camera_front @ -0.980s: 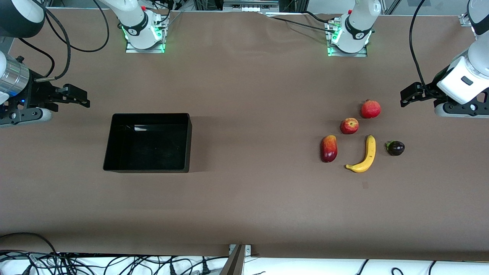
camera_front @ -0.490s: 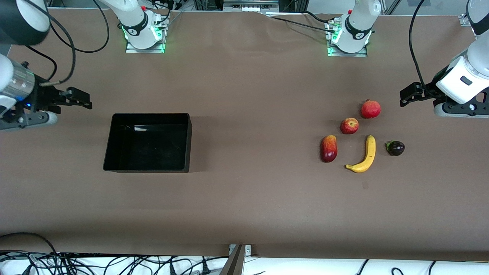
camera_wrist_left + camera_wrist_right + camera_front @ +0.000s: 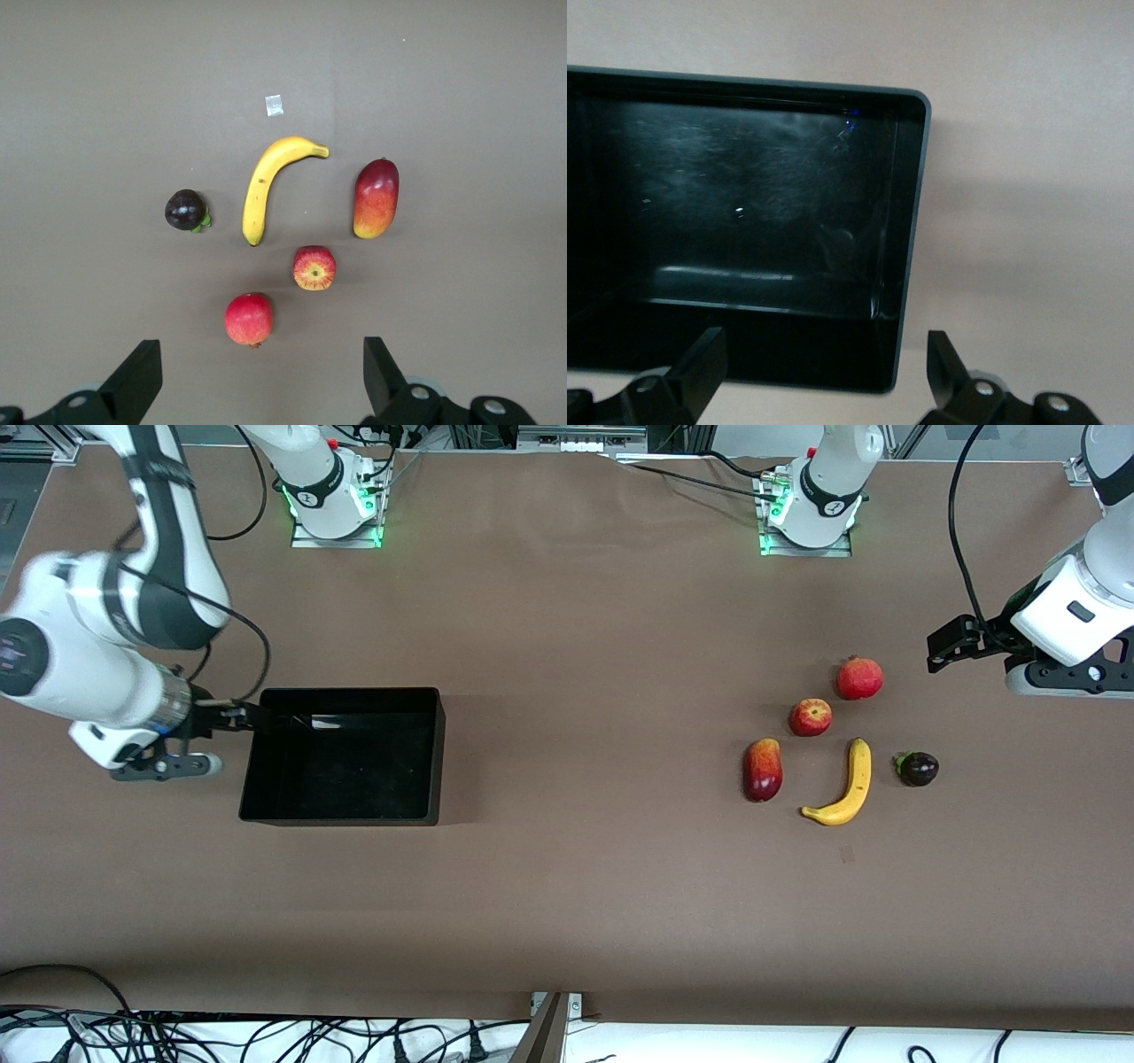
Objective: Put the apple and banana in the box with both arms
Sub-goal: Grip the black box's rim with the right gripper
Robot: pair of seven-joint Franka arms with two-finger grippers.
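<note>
Toward the right arm's end of the table, the box point(image 3: 342, 755) is sitting with nothing in it, its glossy black floor showing bare in the right wrist view point(image 3: 744, 212); the right gripper point(image 3: 237, 716) is hanging at the box's outer end wall, fingers spread wide in its wrist view point(image 3: 824, 372), though whether a fingertip is touching the rim is hard to say from the front; toward the left arm's end, the fruits are lying in a loose cluster, none touching; the apple point(image 3: 810, 716) is resting between the plain red round fruit point(image 3: 859, 678), which is farther from the front camera, and the banana point(image 3: 846, 786), which is nearer; the elongated red-yellow fruit point(image 3: 762, 770) is lying beside the banana on the box's side, and a small dark purple fruit point(image 3: 918, 768) is sitting at the banana's outer side; the left gripper point(image 3: 952, 642) is hovering near the cluster with nothing between its parted fingers point(image 3: 261, 381), looking down on the apple point(image 3: 314, 267) and banana point(image 3: 270, 181).
</note>
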